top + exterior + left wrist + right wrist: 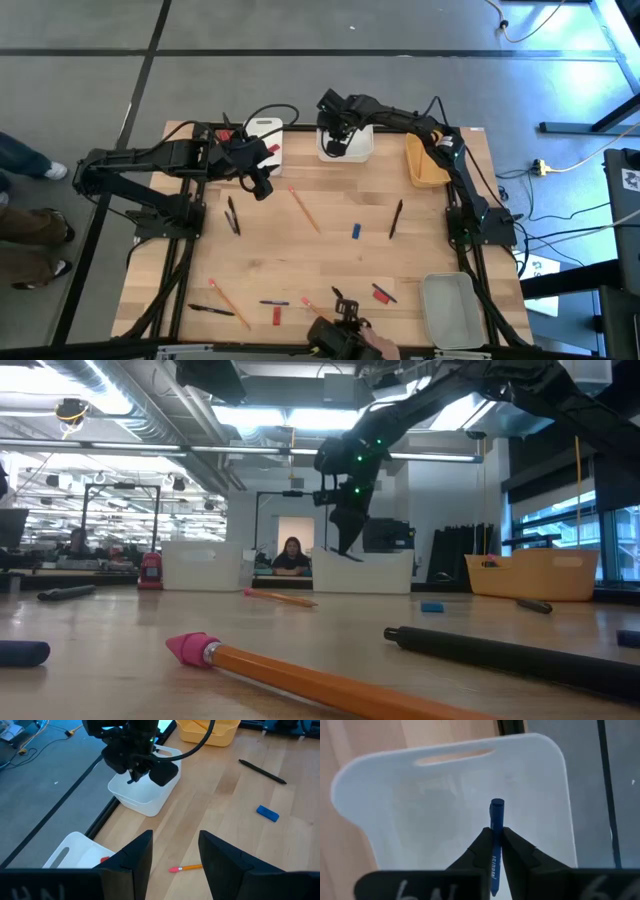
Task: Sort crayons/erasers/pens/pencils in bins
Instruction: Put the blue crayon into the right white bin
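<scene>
My right gripper [495, 834] is shut on a blue pen [496, 820] over the wider white bin [350, 145] at the table's far edge; the low view shows this gripper [345, 545] hanging well above the table. My left gripper [175, 845] stands open in the air near the narrow white bin [265, 140], nothing between its fingers. On the table lie pencils [304, 210] [228, 303], pens [396, 218] [232, 215] and a blue eraser [355, 231]. My right gripper pinches the blue pen between its two fingertips, about midway along its length [495, 840]. The fingers point steeply down from above, and the pen lies across their tips, nearly level, with an end [497, 806] sticking out on either side. It hangs clear above the bin's white floor [445, 820].
A yellow-orange bin [425, 160] stands at the far right and a translucent grey bin [450, 308] at the near right. Small red pieces [384, 294] [275, 316] and another pen [212, 311] lie near the front edge. A person's hand [378, 346] shows at the near edge.
</scene>
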